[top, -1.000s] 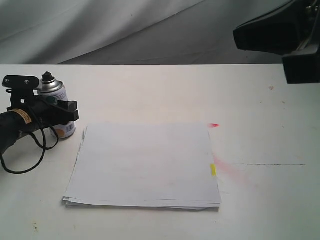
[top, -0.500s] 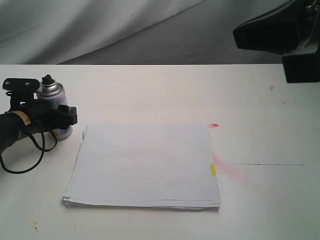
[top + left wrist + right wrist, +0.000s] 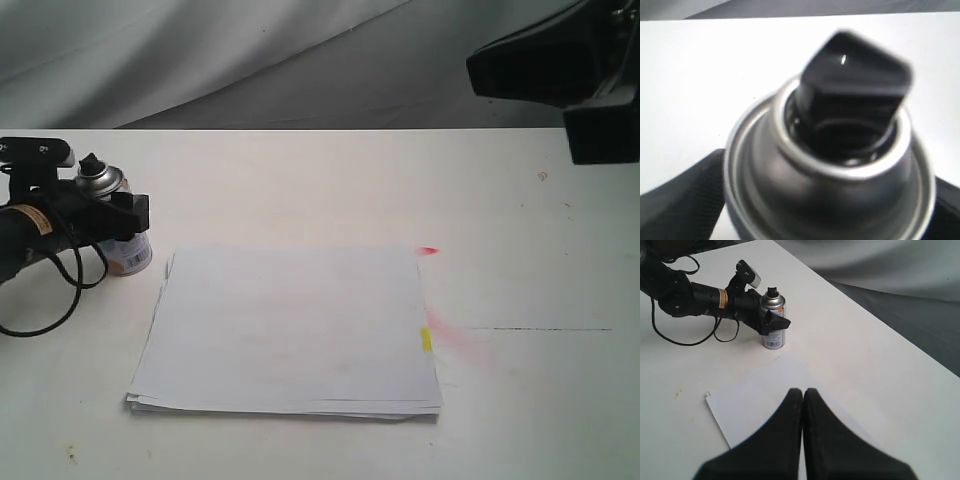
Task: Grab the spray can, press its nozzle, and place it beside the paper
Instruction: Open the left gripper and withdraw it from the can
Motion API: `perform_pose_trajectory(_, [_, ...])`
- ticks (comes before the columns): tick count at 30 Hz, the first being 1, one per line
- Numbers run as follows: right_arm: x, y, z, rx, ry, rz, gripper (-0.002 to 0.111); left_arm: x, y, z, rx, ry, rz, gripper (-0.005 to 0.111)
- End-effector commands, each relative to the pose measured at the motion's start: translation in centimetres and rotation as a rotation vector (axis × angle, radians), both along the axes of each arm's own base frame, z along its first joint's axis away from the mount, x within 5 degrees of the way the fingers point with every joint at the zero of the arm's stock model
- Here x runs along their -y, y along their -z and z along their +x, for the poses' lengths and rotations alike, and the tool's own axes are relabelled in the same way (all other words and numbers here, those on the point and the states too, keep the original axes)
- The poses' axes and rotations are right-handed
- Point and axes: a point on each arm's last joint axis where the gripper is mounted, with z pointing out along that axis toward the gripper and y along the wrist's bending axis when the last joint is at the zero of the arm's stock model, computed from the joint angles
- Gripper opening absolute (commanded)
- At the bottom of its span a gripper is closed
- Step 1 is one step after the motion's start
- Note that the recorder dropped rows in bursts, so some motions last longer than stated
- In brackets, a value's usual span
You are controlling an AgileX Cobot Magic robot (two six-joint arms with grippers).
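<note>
left gripper (image 3: 108, 215) opening round the can (image 3: 130, 256). can upright on table (image 3: 300, 180), just off the paper's (image 3: 290, 330) far left corner, not touching it. nozzle (image 3: 852, 80) bare on top. right gripper (image 3: 803, 396) fingers pressed together, empty, raised.

I see a white table (image 3: 300, 180) filling most of my view, evenly lit, with a pink smear (image 3: 462, 340) and a thin dark line (image 3: 540, 329) on it. Behind hangs a creased grey cloth (image 3: 200, 60).
</note>
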Motion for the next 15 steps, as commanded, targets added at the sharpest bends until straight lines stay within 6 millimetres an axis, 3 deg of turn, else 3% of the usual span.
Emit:
perform_pose_trajectory(1, [0.1, -0.1, -0.1, 0.013, 0.008, 0.004, 0.000, -0.1, -1.9, -0.1, 0.040, -0.007, 0.003, 0.075])
perform_pose_trajectory(3, [0.1, -0.1, -0.1, 0.013, 0.008, 0.004, 0.000, -0.1, -3.6, -0.3, 0.065, -0.011, 0.012, 0.075])
perform_pose_trajectory(7, [0.0, -0.2, -0.2, 0.014, 0.006, 0.016, 0.000, -0.2, -9.4, -1.6, 0.181, -0.023, 0.036, 0.074])
perform_pose_trajectory(9, [0.0, -0.8, -0.8, 0.035, 0.003, 0.040, 0.000, -0.3, -14.1, -3.9, 0.234, -0.056, 0.045, 0.074])
perform_pose_trajectory(12, [0.0, -1.3, -1.7, 0.065, 0.002, 0.042, 0.000, -0.3, -17.7, -6.6, 0.262, -0.108, 0.012, 0.074])
perform_pose_trajectory(15, [0.1, -2.1, -3.0, 0.110, 0.002, 0.045, 0.000, -0.3, -23.4, -12.2, 0.383, -0.146, 0.029, 0.067])
